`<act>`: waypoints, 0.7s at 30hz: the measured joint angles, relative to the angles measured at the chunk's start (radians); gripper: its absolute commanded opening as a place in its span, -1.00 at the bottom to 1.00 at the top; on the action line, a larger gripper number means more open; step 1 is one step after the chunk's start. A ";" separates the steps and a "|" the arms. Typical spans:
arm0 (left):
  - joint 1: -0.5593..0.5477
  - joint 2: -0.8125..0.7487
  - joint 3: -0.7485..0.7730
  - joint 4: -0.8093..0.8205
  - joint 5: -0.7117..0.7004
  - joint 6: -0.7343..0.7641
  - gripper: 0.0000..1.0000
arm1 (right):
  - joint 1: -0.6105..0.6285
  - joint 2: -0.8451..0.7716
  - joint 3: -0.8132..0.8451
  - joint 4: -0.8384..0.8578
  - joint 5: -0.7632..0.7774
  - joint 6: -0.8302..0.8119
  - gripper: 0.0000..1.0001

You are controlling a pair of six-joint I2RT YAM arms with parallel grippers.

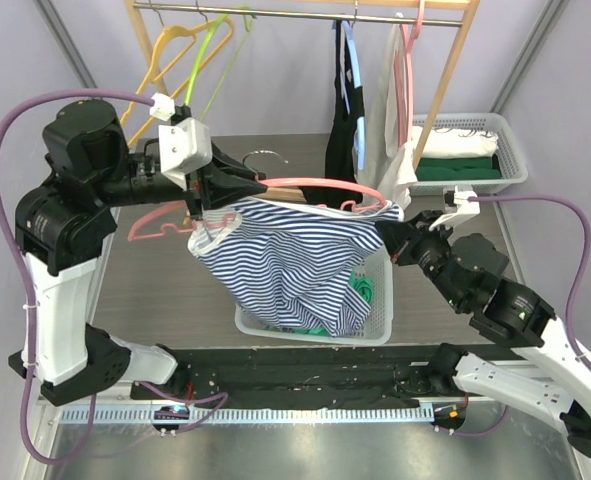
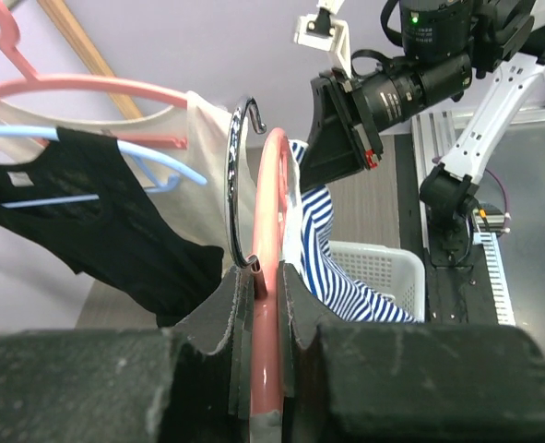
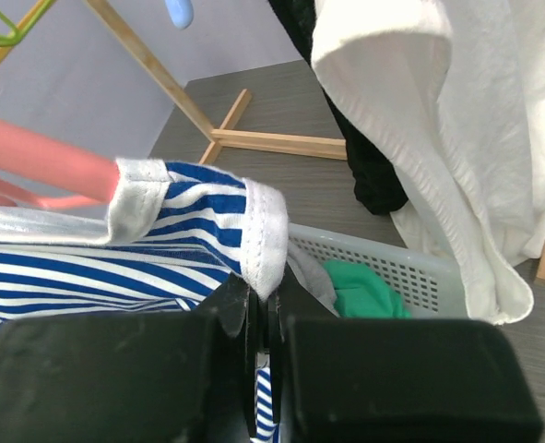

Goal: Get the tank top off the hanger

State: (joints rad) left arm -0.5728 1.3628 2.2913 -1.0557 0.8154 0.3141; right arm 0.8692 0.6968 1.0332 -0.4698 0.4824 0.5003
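Risk: tank top (image 1: pixel 285 265) strap (image 3: pixel 261 242) snagging on hanger (image 1: pixel 327 188) tip if pulled sideways; left end effector (image 2: pixel 266 297) is clamping hanger, right end effector (image 3: pixel 262 312) is pinching strap.

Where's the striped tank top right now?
Top view, centre: the striped tank top hangs on the pink hanger above the white basket, between the left claw gripping the hanger and the right claw pinching its edge.
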 measured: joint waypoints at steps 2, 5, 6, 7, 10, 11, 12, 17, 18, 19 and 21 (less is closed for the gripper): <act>0.004 0.003 0.032 -0.002 0.007 -0.001 -1.00 | 0.000 -0.022 -0.010 0.000 -0.025 0.014 -0.99; 0.009 0.007 0.061 0.000 0.026 -0.016 -1.00 | 0.000 -0.059 -0.030 -0.006 -0.053 0.027 -0.98; 0.010 0.007 0.064 0.001 0.031 -0.019 -1.00 | 0.000 -0.070 -0.034 -0.011 -0.058 0.028 -0.98; 0.013 0.008 0.067 0.002 0.037 -0.021 -1.00 | 0.000 -0.076 -0.036 -0.016 -0.064 0.029 -0.99; 0.020 0.012 0.069 0.006 0.046 -0.028 -1.00 | -0.001 -0.077 -0.041 -0.024 -0.093 0.029 -0.90; 0.023 0.014 0.069 0.009 0.050 -0.038 -1.00 | -0.002 -0.074 -0.042 -0.028 -0.105 0.026 -0.53; 0.024 0.017 0.069 0.014 0.054 -0.047 -1.00 | -0.003 -0.071 -0.042 -0.032 -0.117 0.021 -0.36; 0.031 0.025 0.062 0.048 0.068 -0.071 -1.00 | -0.017 0.014 0.029 -0.121 -0.168 -0.061 0.50; 0.031 0.025 0.056 0.058 0.069 -0.072 -1.00 | -0.021 0.039 0.063 -0.149 -0.182 -0.090 0.51; 0.031 0.025 0.045 0.069 0.071 -0.074 -1.00 | -0.021 0.062 0.106 -0.180 -0.203 -0.124 0.53; 0.029 0.025 0.022 0.080 0.075 -0.076 -1.00 | -0.021 0.106 0.185 -0.220 -0.243 -0.186 0.52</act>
State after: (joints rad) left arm -0.5442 1.3880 2.3135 -0.9760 0.8902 0.2379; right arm 0.8482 0.8024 1.2179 -0.6895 0.2394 0.3141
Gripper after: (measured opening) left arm 0.127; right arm 0.757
